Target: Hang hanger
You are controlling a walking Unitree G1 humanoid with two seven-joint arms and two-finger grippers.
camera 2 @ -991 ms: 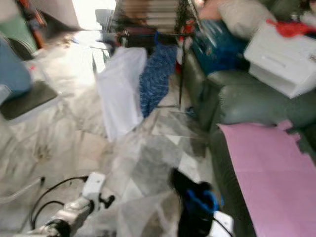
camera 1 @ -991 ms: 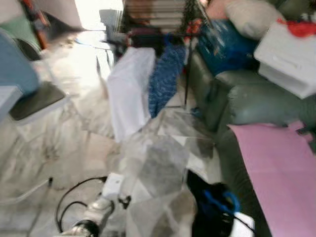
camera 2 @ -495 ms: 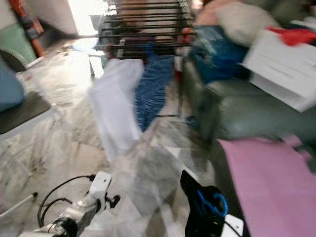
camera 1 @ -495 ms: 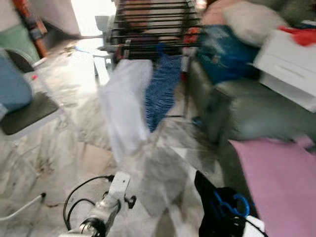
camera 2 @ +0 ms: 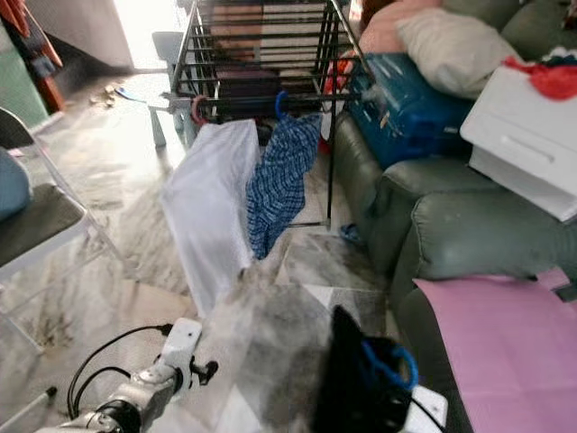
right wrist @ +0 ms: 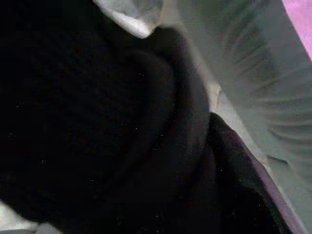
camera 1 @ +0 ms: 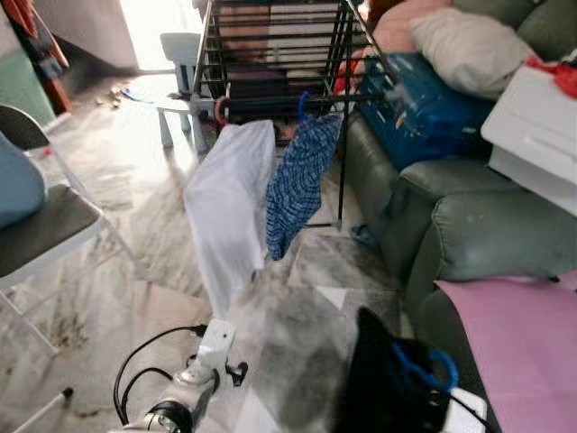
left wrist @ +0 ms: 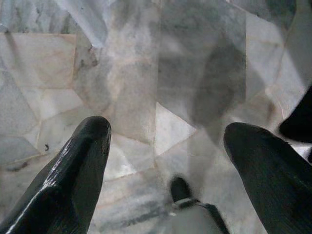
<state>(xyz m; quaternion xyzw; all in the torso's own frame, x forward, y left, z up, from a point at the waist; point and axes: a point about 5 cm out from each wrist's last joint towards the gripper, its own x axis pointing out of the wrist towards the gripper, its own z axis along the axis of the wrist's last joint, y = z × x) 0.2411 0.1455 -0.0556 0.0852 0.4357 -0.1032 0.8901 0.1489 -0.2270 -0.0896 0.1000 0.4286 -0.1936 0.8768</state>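
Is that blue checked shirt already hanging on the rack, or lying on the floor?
Hanging. The blue checked shirt dangles from the drying rack, beside a white garment.

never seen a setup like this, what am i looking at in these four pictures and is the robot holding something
This is a walking humanoid robot in a living room. The two wide pictures come from its head camera, looking forward and down. Ahead stands a black drying rack with a white garment and a blue checked garment hanging from it, beside a green sofa. The other two pictures come from cameras on its wrists. The left tool is open, hanging over the marble floor. Low on its right side is a black garment on a blue hanger. The right wrist picture is dark cloth, so its grip cannot be confirmed.
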